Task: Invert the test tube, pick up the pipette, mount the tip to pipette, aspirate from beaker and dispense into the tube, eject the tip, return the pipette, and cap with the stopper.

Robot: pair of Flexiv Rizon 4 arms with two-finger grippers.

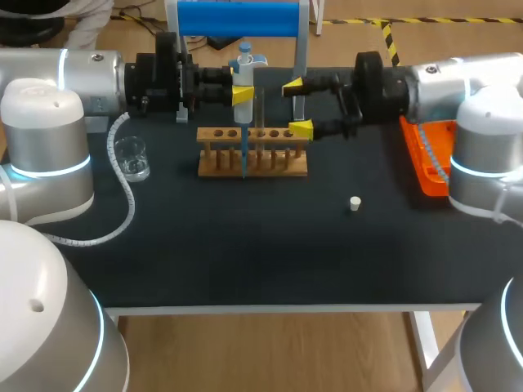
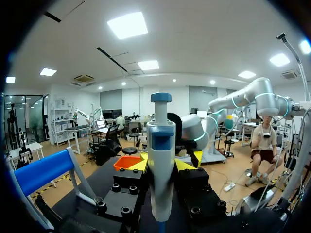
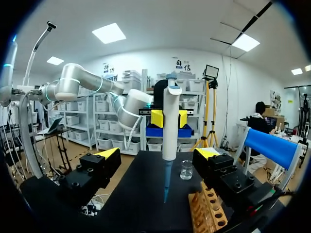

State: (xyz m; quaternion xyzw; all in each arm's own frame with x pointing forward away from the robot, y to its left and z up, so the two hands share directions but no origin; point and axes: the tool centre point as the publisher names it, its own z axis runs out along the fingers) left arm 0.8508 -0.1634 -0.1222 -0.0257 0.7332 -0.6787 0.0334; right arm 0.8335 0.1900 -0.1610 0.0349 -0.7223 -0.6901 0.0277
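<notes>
The pipette (image 1: pixel 244 61) is white-bodied with a blue collar and a blue plunger button. It stands upright in the upper middle of the head view. A slim blue tip (image 1: pixel 243 151) is mounted on its lower end and runs down across the front of the wooden tube rack (image 1: pixel 253 155). In the right wrist view the tip's point hangs above the black table (image 1: pixel 245 245), close beside the rack, without touching either.

The left arm enters from the upper left and lies level over the table's far edge. Its gripper (image 1: pixel 243 91) is clamped on the pipette's body. The left wrist view shows both yellow fingertips (image 2: pixel 138 162) pressed against the barrel from opposite sides.

The right arm enters from the upper right, also level. Its gripper (image 1: pixel 297 107) is spread wide, grasping nothing, and faces the pipette over the rack's right end.

A glass beaker (image 1: pixel 131 158) stands at centre left. A small white stopper (image 1: pixel 355 203) lies right of centre, and an orange tip box (image 1: pixel 429 155) sits at the right edge.
</notes>
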